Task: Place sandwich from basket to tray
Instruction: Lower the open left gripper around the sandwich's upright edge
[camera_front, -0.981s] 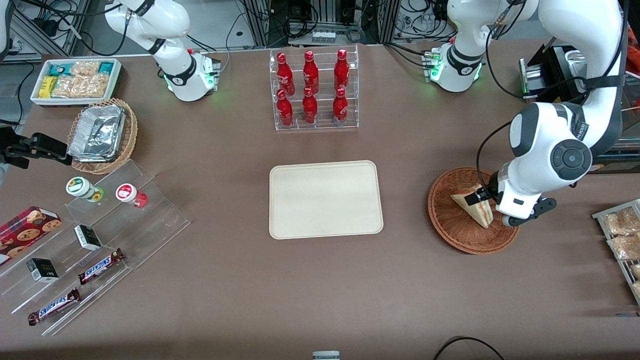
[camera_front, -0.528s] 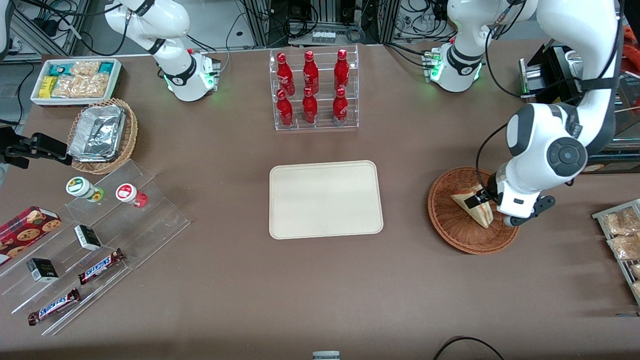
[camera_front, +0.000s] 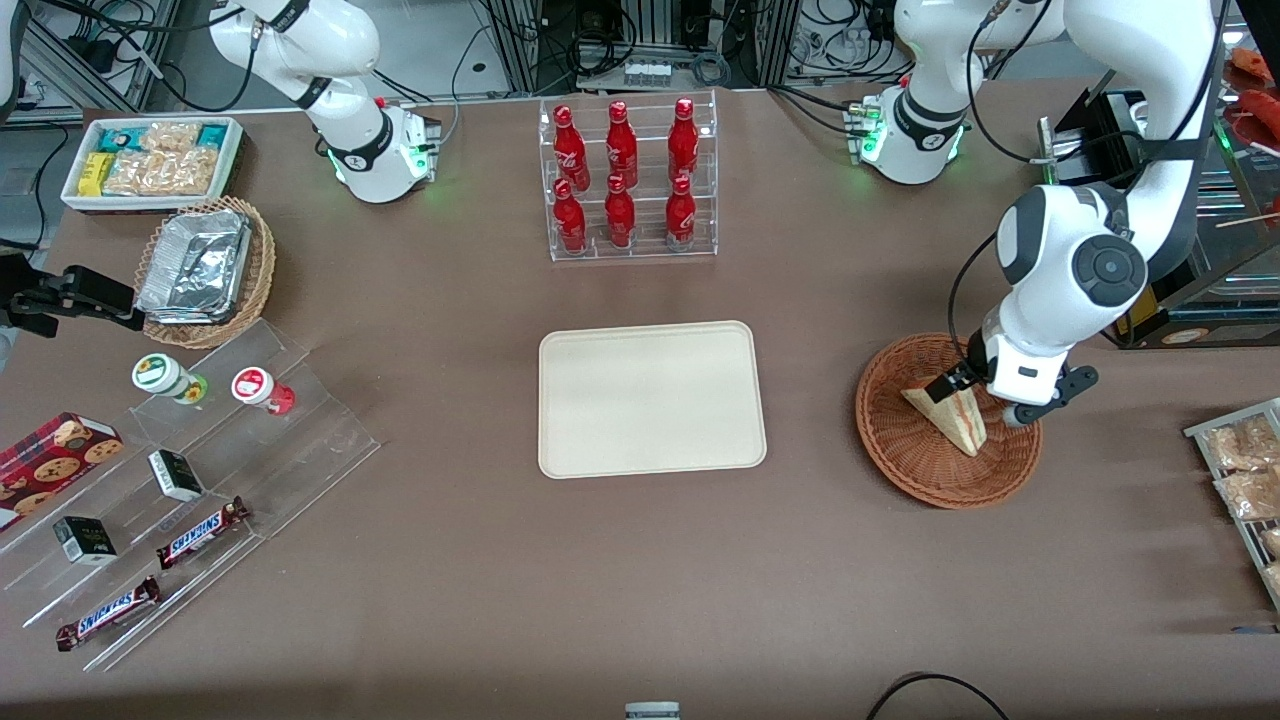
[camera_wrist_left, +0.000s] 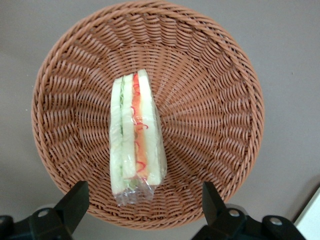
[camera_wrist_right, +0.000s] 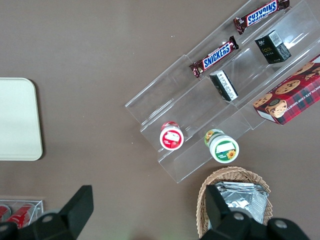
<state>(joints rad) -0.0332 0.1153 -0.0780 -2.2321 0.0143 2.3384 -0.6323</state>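
Observation:
The sandwich (camera_front: 955, 420) (camera_wrist_left: 136, 135), a clear-wrapped wedge with red-orange and green filling, lies in the reddish-brown wicker basket (camera_front: 900, 450) (camera_wrist_left: 210, 125) at the working arm's end of the table. My gripper (camera_front: 972, 398) (camera_wrist_left: 142, 212) hangs above the basket, over the sandwich's wide end. It is open, its fingers spread well wider than the sandwich and touching nothing. The cream tray (camera_front: 650, 398) (camera_wrist_right: 17, 120) sits flat at the table's middle, with nothing on it.
A clear rack of red bottles (camera_front: 627, 180) stands farther from the front camera than the tray. A rack of snack packets (camera_front: 1240, 470) lies near the basket at the table's edge. A tan basket of foil containers (camera_front: 205, 270) and an acrylic stand (camera_front: 200, 470) are toward the parked arm's end.
My wrist and gripper have shifted a little away from the front camera over the basket. The sandwich has stayed where it lay.

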